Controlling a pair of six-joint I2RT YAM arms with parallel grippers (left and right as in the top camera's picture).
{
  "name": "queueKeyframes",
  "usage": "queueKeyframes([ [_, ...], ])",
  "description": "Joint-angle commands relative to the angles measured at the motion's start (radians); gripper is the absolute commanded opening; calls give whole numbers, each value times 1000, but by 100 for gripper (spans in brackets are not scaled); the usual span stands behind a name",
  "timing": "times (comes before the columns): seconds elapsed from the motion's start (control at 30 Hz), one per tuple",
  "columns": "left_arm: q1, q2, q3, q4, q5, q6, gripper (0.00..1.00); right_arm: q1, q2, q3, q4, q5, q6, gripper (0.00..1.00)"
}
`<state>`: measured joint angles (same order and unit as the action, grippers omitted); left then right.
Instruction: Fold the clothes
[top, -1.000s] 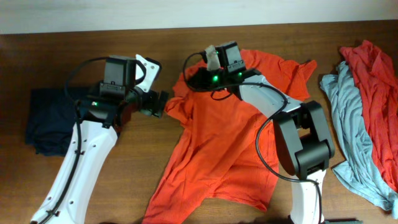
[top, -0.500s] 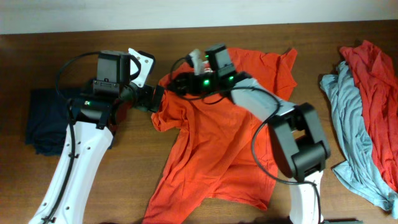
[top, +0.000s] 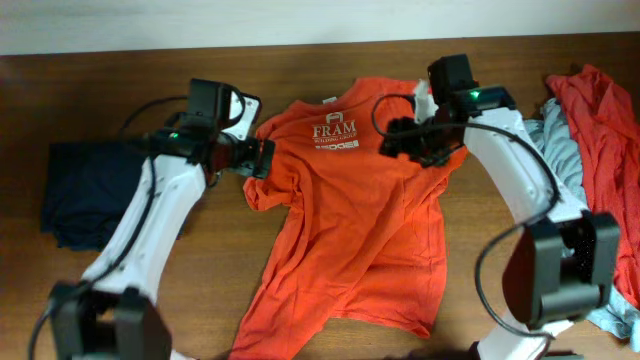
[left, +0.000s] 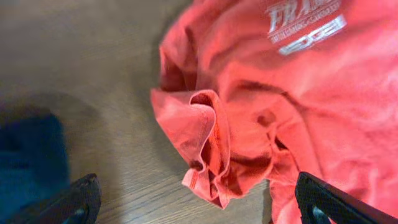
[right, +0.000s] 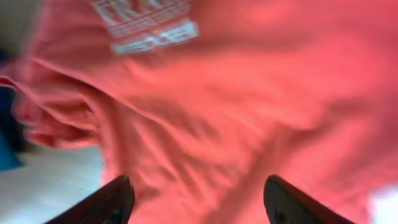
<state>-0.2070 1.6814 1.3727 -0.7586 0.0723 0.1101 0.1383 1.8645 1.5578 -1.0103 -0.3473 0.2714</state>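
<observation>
Overhead straight down on the whole table (top: 215, 255); both wrist views close above the same orange shirt (top: 350, 230).

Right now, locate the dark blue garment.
The dark blue garment lies at the overhead view's left end, beside the left arm, apart from the orange shirt.

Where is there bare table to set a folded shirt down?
Bare table lies between the left arm and the orange shirt, and along the back edge behind the navy cloth. The right side is crowded with the red and grey pile.
</observation>
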Motion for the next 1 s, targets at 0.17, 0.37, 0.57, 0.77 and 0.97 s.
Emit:
queueKeyframes([
  [0.17,5,154,12,95,10,-34,99,7,-27,0,-108,147,-32,72],
  [0.37,5,198,12,221,9,-34,84,7,-27,0,-108,150,-32,72],
  [0.57,5,280,12,250,10,-34,46,7,-27,0,-108,151,-32,72],
  [0.77,20,283,25,173,-86,-44,0,7,-27,0,-111,184,-32,72],
  [0.97,50,204,110,2,-391,-100,1,7,-27,-11,-112,193,-32,72],
])
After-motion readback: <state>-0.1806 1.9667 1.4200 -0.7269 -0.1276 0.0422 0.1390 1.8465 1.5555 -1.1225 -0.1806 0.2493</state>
